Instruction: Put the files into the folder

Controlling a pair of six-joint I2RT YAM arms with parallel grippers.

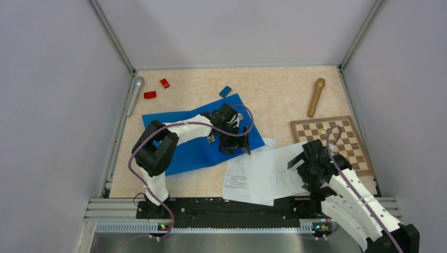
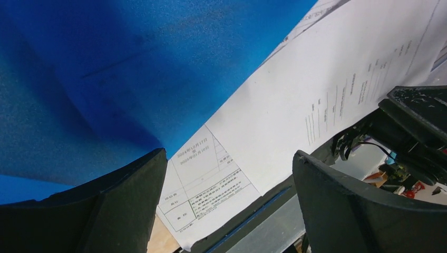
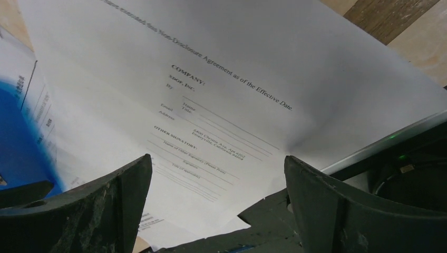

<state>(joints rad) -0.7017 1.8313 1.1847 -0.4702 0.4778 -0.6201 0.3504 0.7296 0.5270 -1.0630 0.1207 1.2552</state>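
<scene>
My left claw (image 1: 234, 143) hangs open over the folder (image 1: 192, 155). My right claw (image 1: 298, 164) gapes empty above the files (image 1: 261, 176).

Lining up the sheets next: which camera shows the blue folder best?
Top external: the blue folder lies flat, nearly all visible, the left arm crossing its middle. Left wrist shows only a close patch of its blue surface; right wrist just a blue sliver at the left edge.
</scene>
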